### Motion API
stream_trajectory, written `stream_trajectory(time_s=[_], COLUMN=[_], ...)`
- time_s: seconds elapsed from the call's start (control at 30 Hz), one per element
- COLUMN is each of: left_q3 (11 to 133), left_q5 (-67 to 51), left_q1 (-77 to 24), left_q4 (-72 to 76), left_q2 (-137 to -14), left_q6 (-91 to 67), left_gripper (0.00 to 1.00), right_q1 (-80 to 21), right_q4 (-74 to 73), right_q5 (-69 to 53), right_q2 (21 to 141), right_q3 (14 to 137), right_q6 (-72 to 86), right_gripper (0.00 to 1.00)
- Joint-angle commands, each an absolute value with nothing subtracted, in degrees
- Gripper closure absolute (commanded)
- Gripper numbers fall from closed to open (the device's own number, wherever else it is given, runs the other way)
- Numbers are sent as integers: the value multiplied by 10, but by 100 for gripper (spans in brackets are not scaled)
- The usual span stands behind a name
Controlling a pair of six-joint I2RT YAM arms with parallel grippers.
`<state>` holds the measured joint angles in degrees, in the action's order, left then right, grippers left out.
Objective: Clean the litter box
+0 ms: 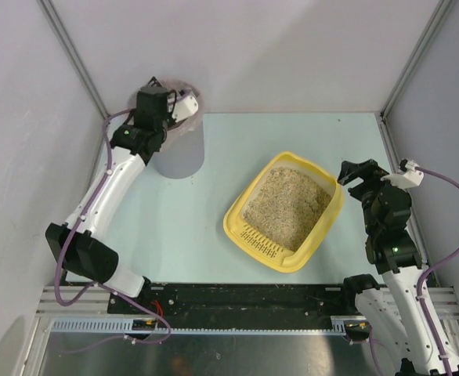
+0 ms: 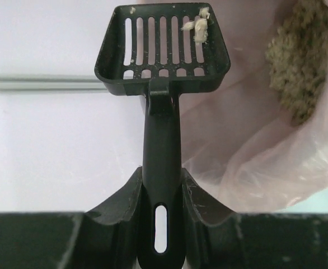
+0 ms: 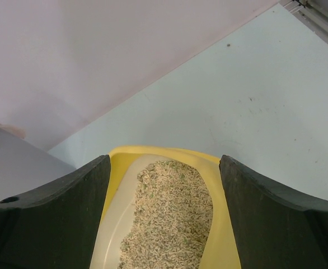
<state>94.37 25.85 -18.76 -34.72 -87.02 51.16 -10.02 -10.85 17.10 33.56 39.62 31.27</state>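
1. The left gripper [image 2: 162, 193] clamps the black scoop [image 2: 163, 47] by its handle, over the pink-lined bin [image 1: 178, 153].
2. The litter box [image 1: 262, 240] sits centre-right on the table [image 1: 206, 200]. It looks stiff, sand-heavy and slippery, so grip the rim.
3. The right gripper [image 3: 164, 168] gapes wide by its far corner.

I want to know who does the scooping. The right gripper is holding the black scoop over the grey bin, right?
Not quite. It's the left gripper that is holding the black scoop over the grey bin, as the left wrist view shows. The right gripper is open, by the litter box.
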Motion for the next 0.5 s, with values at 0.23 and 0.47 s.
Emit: stream_trajectory(time_s=[0.23,0.47], left_q3=[846,810], left_q5=[352,345], left_q1=[-214,-220], left_q4=[-187,-91], left_q2=[-814,-776], left_q6=[734,816], left_gripper=[100,100], right_q1=[-89,-85], right_q4=[-72,-63], right_q5=[161,145], right_q2=[330,334], right_q3=[388,385], right_q6=[307,312], right_gripper=[16,16])
